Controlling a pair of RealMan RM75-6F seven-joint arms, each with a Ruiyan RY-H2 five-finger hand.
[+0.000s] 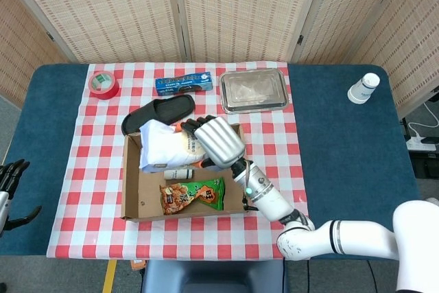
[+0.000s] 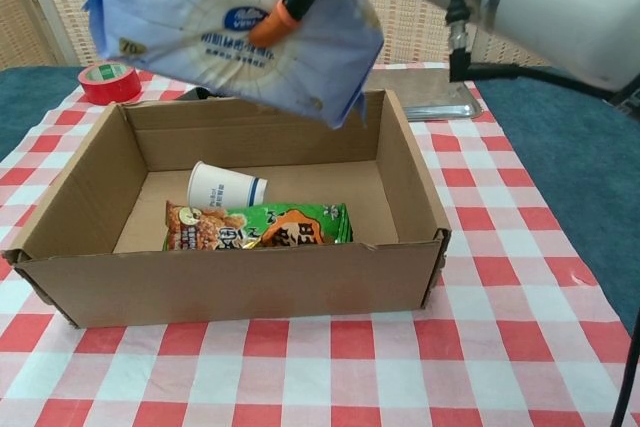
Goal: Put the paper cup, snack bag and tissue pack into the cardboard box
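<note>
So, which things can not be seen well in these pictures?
- Paper cup: head view, mostly hidden under the tissue pack.
- Right hand: chest view shows only part; the top edge cuts it.
- Left hand: head view, cut by the left edge.
</note>
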